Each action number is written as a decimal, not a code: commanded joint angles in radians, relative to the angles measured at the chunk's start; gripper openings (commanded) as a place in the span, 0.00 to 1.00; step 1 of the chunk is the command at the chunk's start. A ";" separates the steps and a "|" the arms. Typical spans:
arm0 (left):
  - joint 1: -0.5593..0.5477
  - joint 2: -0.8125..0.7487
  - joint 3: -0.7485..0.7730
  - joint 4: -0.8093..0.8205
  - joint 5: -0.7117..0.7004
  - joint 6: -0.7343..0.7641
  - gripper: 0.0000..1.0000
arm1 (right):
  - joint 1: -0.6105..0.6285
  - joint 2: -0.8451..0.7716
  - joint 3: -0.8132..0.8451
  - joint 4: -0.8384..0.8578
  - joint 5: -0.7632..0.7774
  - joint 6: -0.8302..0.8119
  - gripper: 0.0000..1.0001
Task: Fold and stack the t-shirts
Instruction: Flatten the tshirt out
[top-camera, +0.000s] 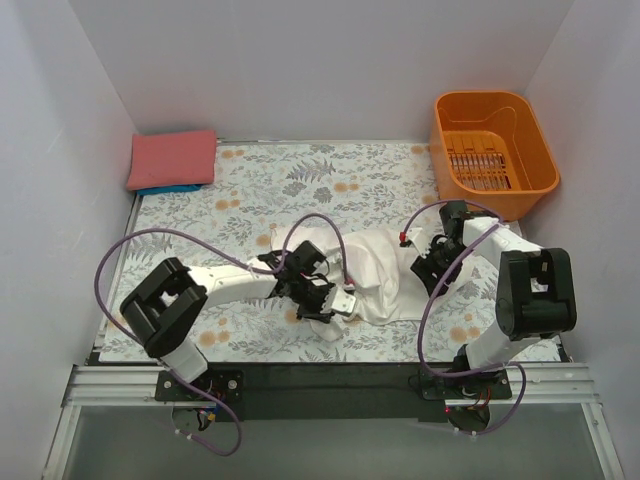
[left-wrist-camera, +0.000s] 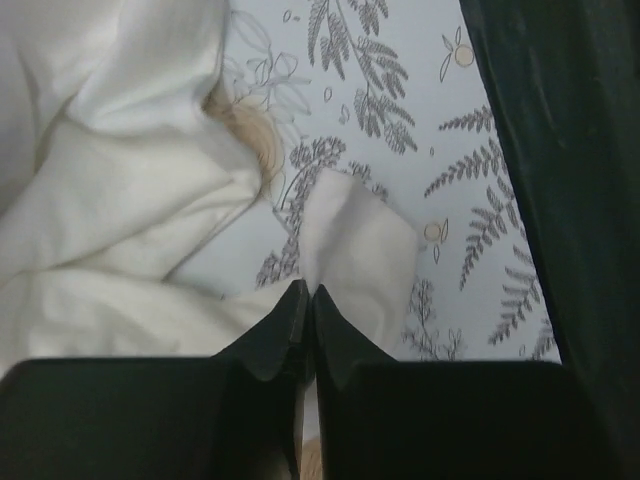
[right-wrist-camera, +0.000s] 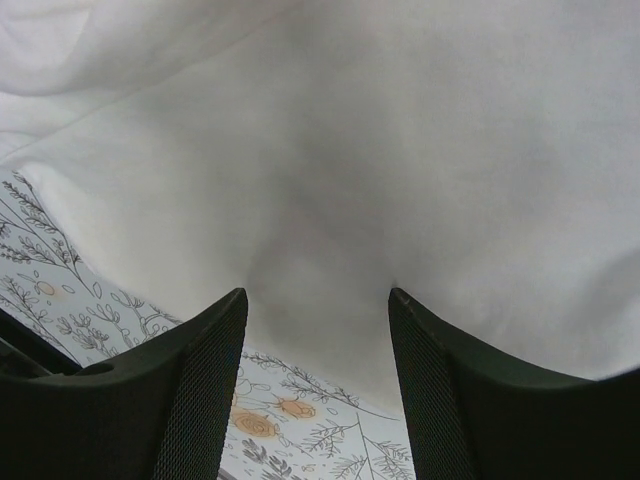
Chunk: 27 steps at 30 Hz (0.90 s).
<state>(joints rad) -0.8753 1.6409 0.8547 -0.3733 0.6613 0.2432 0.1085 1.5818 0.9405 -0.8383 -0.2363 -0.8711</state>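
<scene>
Cloth of the white t-shirt (top-camera: 375, 270) lies crumpled and creased on the floral cover (top-camera: 260, 185) between both arms. The left gripper (left-wrist-camera: 308, 292) pinches a flap of it; the right gripper (right-wrist-camera: 315, 300) is spread wide over it.

The right claw (right-wrist-camera: 316, 296) gapes, seemingly touching the white t-shirt (right-wrist-camera: 400, 150).

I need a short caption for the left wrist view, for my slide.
Left gripper, jaws shut, pinches an edge of the white t-shirt over the floral table cover.
</scene>
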 joint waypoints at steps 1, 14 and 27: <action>0.142 -0.266 0.026 -0.203 0.072 0.022 0.00 | -0.018 0.043 0.032 0.002 0.026 -0.008 0.64; 1.079 -0.290 0.194 -0.126 0.045 -0.357 0.00 | -0.026 0.168 0.242 0.044 0.055 0.032 0.63; 1.234 0.017 0.507 -0.009 -0.106 -0.578 0.00 | -0.024 0.205 0.291 0.035 0.031 0.058 0.63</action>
<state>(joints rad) 0.3645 1.6646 1.2709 -0.3946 0.4843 -0.2852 0.0868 1.8004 1.1999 -0.7868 -0.1848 -0.8288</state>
